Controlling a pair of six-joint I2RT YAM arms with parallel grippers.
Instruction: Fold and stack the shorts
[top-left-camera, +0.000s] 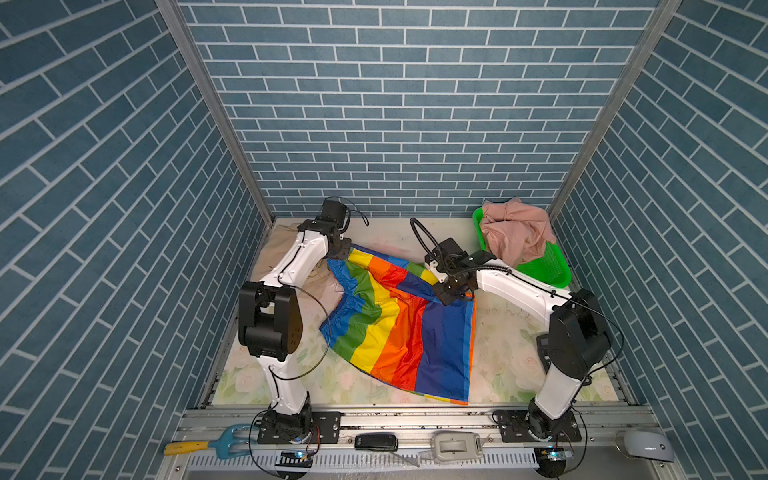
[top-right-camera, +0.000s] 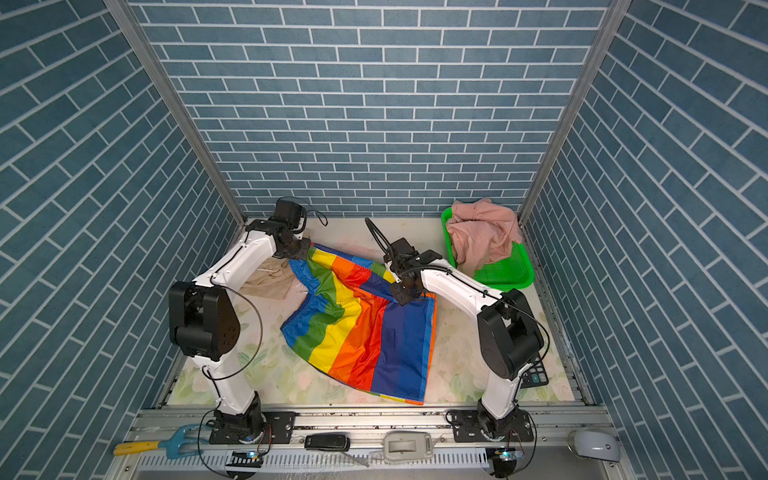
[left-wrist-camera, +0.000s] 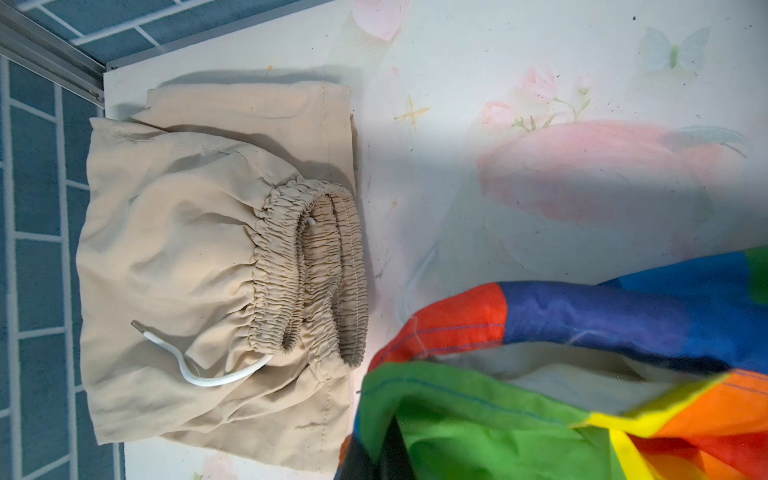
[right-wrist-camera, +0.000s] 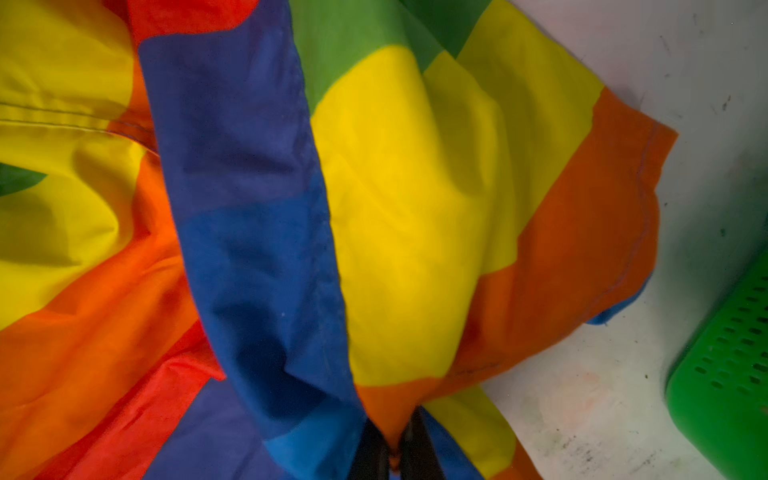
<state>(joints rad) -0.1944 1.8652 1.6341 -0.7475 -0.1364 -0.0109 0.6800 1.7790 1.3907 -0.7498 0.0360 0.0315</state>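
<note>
At the far left the beige shorts (left-wrist-camera: 199, 266) lie folded on the surface (top-left-camera: 511, 332), waistband on top: 1 pair looks done. Just beside them the left gripper (top-left-camera: 341, 250) is pressed together on the far left corner of the rainbow shorts (top-left-camera: 399, 328); in the left wrist view green cloth drapes over its dark tips. That arm reaches far back along the left side, wrist bent down toward the cloth. The rainbow shorts lie mid-surface, spread but rumpled, the far part doubled over itself. The right gripper (right-wrist-camera: 395, 453) pinches a bunch of orange and blue cloth at their far right part, tips nearly touching. Its arm stretches low and inward from the right base, wrist pitched down. The step in hand, I judge, is folding this 2nd pair. To do it well, both grippers should lift together, keep the edge between them taut, and carry it toward the near hem so the slippery cloth lands square without bunching. At the far right the pink shorts (top-left-camera: 515, 232) sit crumpled in the basket (top-left-camera: 548, 274), not yet folded
</note>
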